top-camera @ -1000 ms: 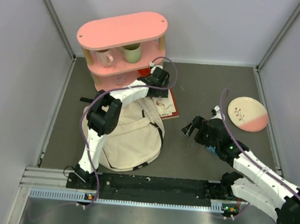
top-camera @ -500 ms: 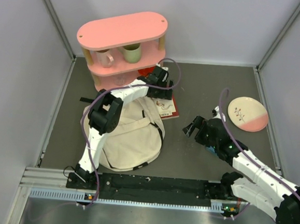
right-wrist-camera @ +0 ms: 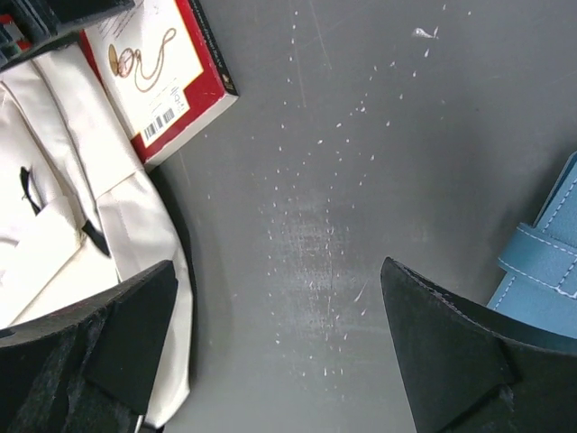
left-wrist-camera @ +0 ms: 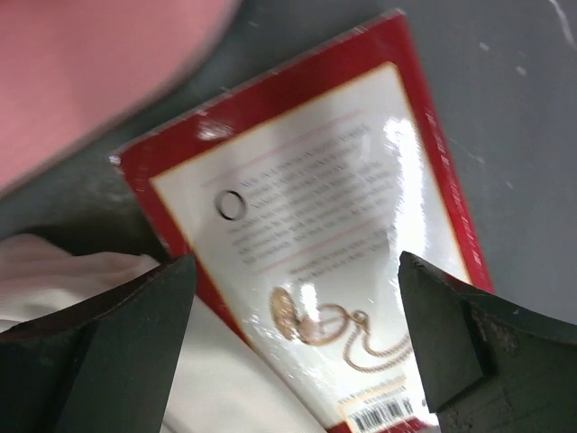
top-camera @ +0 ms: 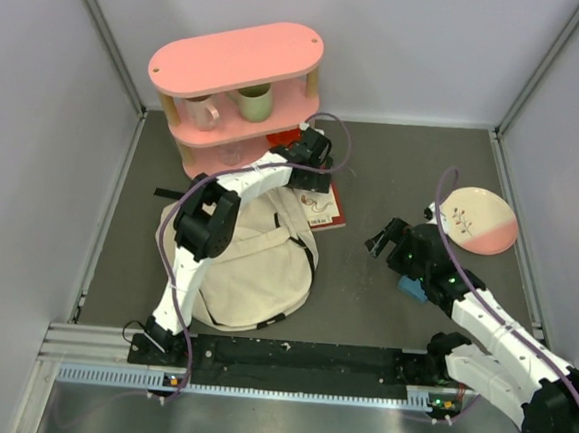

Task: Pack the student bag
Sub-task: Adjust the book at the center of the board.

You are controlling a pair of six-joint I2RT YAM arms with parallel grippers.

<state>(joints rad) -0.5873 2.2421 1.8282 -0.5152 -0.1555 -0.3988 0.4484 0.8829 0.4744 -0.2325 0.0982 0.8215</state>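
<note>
In the upper left of the top view stands a pink three-tier oval wooden shelf (top-camera: 236, 67). On its middle tier a pale pink mug (top-camera: 201, 111) stands left of a green cup (top-camera: 254, 101). Below it, left of centre, the student bag (top-camera: 251, 264), a large cream soft fabric backpack with dark zip lines, lies flat on the grey table (top-camera: 394, 165), with the left arm reaching over it.

The left gripper (left-wrist-camera: 293, 307) hangs just right of the shelf's lower tier, above a red-edged, white-faced glossy book (left-wrist-camera: 334, 225). Its fingers are spread wide and nothing is pinched between them. The book lies on the table with its lower left part against the bag's top edge; whether it rests on the fabric cannot be told.

Right of centre, the right gripper (right-wrist-camera: 279, 316) is likewise spread wide over bare scratched table, gripping nothing. The bag and book are at the upper left of its wrist view. A blue stitched leather-like item (right-wrist-camera: 550, 271) lies at that view's right edge. Far right in the top view sits a round cream and pink plate (top-camera: 478, 219) with a sprig pattern.
</note>
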